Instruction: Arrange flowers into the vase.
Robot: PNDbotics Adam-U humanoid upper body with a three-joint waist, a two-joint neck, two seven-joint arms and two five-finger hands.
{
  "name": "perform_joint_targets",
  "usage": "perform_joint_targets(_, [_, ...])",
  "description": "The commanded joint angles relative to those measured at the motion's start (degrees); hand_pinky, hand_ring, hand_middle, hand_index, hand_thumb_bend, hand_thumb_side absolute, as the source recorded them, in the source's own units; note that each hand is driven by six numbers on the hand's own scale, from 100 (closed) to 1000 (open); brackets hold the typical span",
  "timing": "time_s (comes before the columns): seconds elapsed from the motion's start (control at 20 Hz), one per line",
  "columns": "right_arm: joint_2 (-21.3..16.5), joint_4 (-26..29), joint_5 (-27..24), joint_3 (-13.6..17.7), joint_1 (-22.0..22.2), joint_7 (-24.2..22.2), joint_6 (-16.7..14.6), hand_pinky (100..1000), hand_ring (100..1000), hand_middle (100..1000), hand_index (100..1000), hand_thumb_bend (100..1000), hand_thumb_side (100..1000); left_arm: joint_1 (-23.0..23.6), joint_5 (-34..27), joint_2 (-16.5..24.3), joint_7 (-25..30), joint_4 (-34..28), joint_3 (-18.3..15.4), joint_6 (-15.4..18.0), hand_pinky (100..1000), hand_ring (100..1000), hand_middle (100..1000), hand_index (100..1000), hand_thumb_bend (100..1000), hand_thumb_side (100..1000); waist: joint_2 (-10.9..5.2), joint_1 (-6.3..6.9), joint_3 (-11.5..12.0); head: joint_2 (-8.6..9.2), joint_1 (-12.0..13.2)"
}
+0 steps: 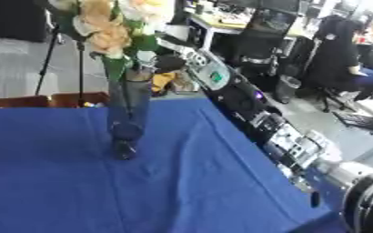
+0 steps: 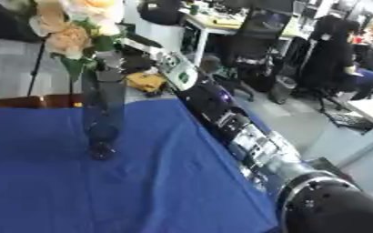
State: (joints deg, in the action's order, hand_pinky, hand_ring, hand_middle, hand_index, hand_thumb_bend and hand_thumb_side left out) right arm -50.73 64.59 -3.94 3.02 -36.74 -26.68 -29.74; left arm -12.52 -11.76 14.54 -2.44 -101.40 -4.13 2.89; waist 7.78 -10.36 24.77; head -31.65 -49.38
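Already the flowers point(image 1: 110, 27) stand in the vase point(image 1: 129, 113), their cream and peach heads bunched at the upper left of the frame with green leaves below them and the stems running down inside the tall clear glass. The vase is upright on the blue-covered counter point(image 1: 70, 182), left of centre, and nothing else lies on the cloth around it. Reaching in from the lower right, the robot's right arm point(image 2: 245, 132) stretches up toward the rim of the vase, and the right hand point(image 1: 154, 61) shows as a dark shape right beside the stems at the vase mouth; whether its fingers are closed on a stem or let go I cannot tell. No left hand shows in either view. As far as can be judged, the arranging is almost finished: no loose flowers are visible, so what remains is likely only to draw the arm back.
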Motion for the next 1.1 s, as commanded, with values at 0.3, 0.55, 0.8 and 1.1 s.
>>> perform_joint_targets(0.3, [-3.56,-0.16,-0.12,1.13,-0.27,0.98,0.53,976,1000,798,944,485,699,-0.26,-0.06,0.59,-0.11,-0.45,-0.48,0.12,502,538,596,819,361,940,-0.40,0.52,-0.50,0.58,-0.13])
perform_joint_targets(0.55, [-4.63,1.74,-3.43,2.00,2.50,0.48,-0.56,1000,1000,891,972,562,685,0.27,-0.21,1.04,-0.30,-0.43,-0.72,0.20,503,541,599,819,358,932,-1.43,2.37,-3.52,0.76,1.60])
perform_joint_targets(0.8, [-5.60,2.96,-7.98,2.28,3.51,-1.21,0.11,1000,1000,891,973,561,685,0.44,-0.24,1.24,-0.46,-0.38,-0.77,0.19,503,542,599,819,358,932,-1.72,3.02,-4.54,0.73,1.87])
perform_joint_targets(1.1, [-5.85,3.03,-9.47,2.52,3.58,-2.36,0.56,1000,1000,891,973,561,685,0.44,-0.24,1.25,-0.48,-0.38,-0.77,0.19,503,542,599,819,358,932,-1.74,3.04,-4.58,0.73,1.89])
